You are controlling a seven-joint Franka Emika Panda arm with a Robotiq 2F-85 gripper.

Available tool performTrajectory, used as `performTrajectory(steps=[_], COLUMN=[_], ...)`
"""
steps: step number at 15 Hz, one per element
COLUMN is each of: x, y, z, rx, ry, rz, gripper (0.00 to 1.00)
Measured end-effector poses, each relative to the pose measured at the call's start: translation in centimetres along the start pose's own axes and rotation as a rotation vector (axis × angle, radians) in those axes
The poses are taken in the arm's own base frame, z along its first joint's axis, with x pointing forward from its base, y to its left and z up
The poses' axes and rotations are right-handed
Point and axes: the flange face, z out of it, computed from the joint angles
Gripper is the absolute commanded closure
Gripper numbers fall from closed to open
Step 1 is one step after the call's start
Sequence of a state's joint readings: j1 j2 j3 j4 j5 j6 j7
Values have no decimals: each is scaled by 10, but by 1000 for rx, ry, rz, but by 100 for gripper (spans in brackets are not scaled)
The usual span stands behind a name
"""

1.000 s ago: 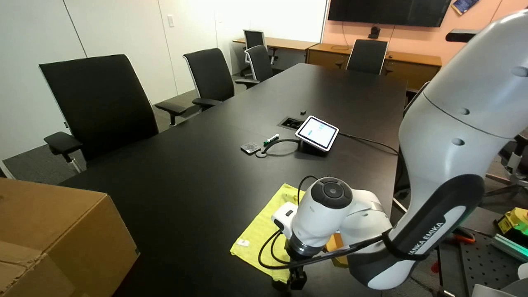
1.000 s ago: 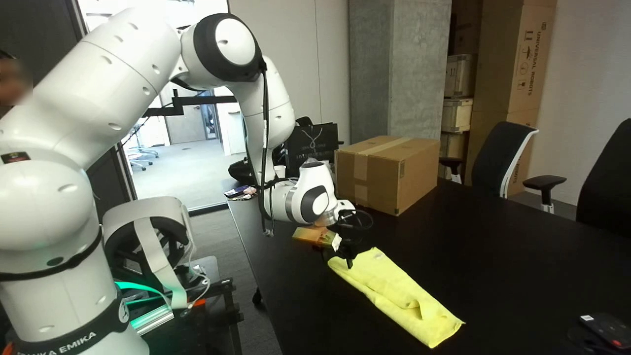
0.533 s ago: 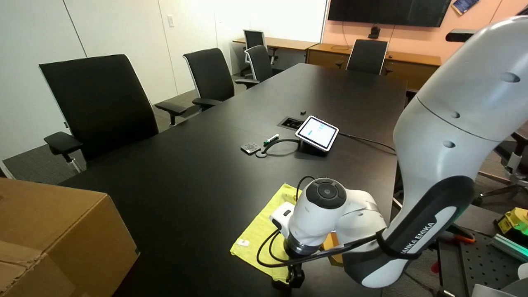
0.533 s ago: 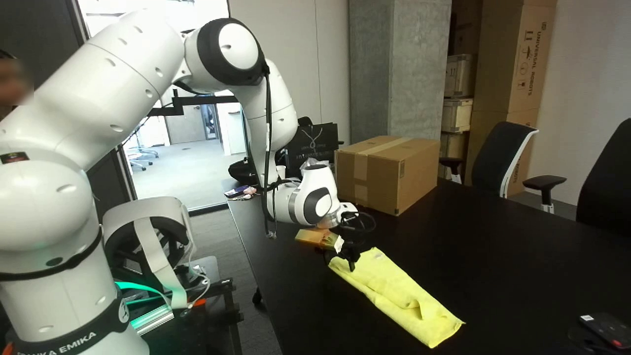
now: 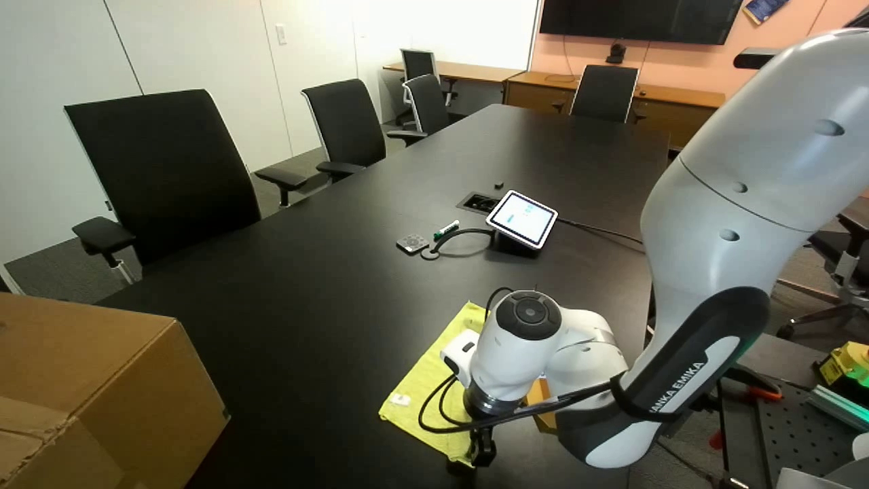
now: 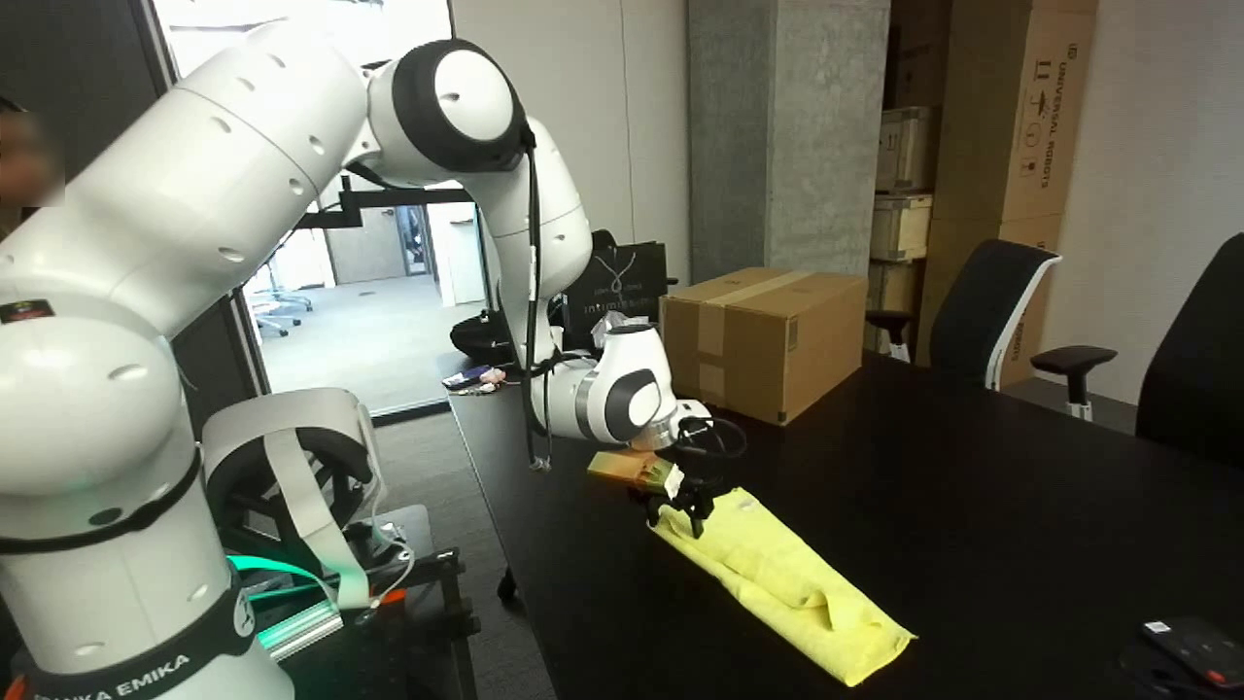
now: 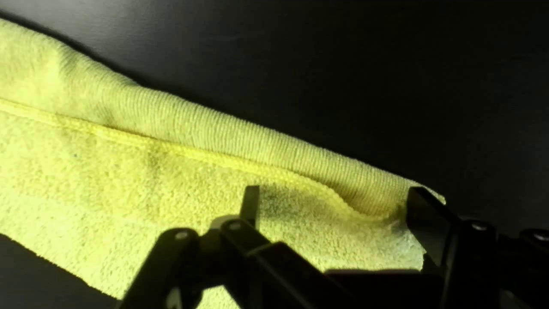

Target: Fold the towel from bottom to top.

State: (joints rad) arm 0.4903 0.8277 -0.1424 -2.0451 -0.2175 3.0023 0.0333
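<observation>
1. A long, dark conference table [image 5: 319,292] stretches away down the room in an exterior view.
2. A white, jointed robot arm with black bands [image 6: 233,175] reaches over the table in both exterior views, its wrist low above the surface.
3. A high-backed black office chair with armrests [image 5: 170,170] stands at the table's long side.
4. A brown cardboard box closed with tape [image 6: 734,350] sits on the table.
5. A bright yellow cloth towel [image 7: 128,180] lies on the table, partly under the wrist and well apart from the box, as a long, narrow strip. In the wrist view a stitched hem runs lengthwise between a ribbed face and a fuzzy one. In an exterior view a crease rises near the end away from the arm.
6. A white-rimmed tablet on a black stand [image 5: 523,219] is beyond the towel in an exterior view, its screen lit.
7. A black two-fingered gripper [image 7: 333,199] is at the towel's other end, its fingers spread wide, with cloth showing between them. Whether the tips touch the cloth cannot be told.
8. A flat, dark, square object with a pale pattern [image 5: 412,244] lies near the tablet.
9. A slim white-and-green marker [image 5: 446,229] lies just beside the square object.
</observation>
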Motion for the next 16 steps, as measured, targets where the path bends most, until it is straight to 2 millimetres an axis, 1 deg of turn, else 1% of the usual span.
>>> performTrajectory(steps=[1, 2, 3, 5, 6, 8, 9, 10, 11, 13, 15, 16], x=[1, 2, 3, 5, 6, 8, 9, 10, 10, 11, 11, 11], y=[1, 1, 1, 2, 3, 5, 6, 7, 8, 9, 9, 9], z=[0, -1, -1, -2, -3, -4, -4, -5, -5, -5, -5, -5], rx=[-1, -2, -2, -4, -5, -8, -10, -11, -12, -14, -14, -14], ry=[0, 1, 2, 4, 5, 10, 12, 14, 15, 16, 15, 14], rz=[1, 2, 3, 5, 6, 8, 10, 11, 12, 15, 18, 19], gripper=[20, 19, 21, 20, 23, 33, 47, 58, 68, 84, 95, 97])
